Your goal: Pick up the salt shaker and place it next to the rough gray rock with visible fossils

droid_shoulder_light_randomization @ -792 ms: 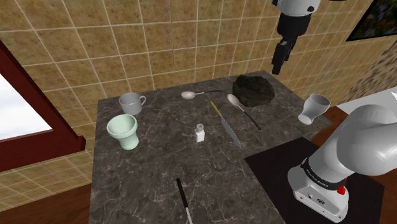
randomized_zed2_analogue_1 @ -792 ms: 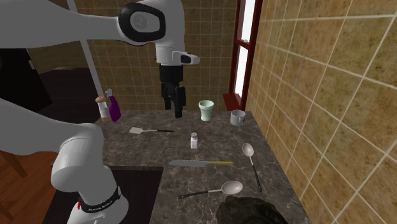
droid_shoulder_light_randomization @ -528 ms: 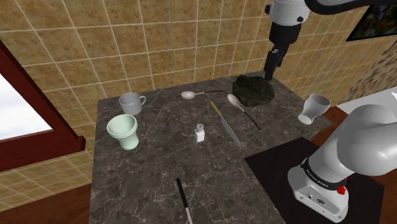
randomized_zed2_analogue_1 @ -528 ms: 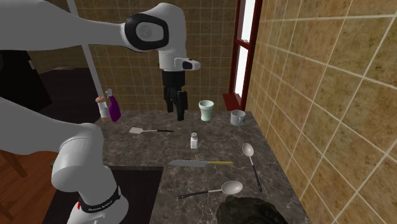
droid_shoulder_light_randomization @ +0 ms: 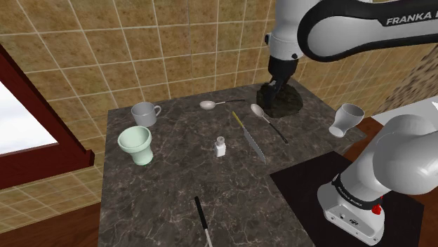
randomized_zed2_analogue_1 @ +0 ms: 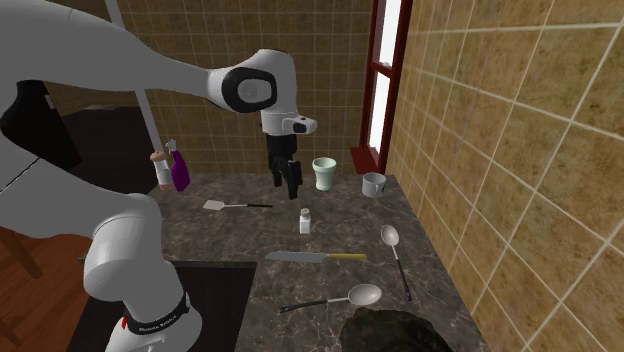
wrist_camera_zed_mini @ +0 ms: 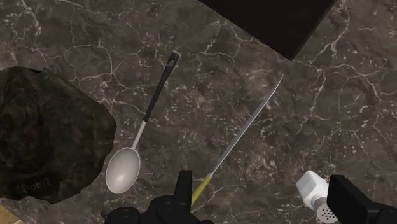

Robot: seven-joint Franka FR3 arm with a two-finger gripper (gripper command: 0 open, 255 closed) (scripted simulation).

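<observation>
One of the spread fingers (wrist_camera_zed_mini: 351,198) partly covers the salt shaker (wrist_camera_zed_mini: 312,188)

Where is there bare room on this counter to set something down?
Bare marble lies between the salt shaker, the green cup and the black stick, and between the rock and the white cup. Crowded between rock and shaker: black-handled spoon, knife.

Shoulder camera looks down over the marble counter (droid_shoulder_light_randomization: 168,175) from beside the stand (droid_shoulder_light_randomization: 295,184); second camera views it from the rock (randomized_zed2_analogue_1: 390,330) end; wrist camera, close above, shares their knife (wrist_camera_zed_mini: 251,119).
</observation>
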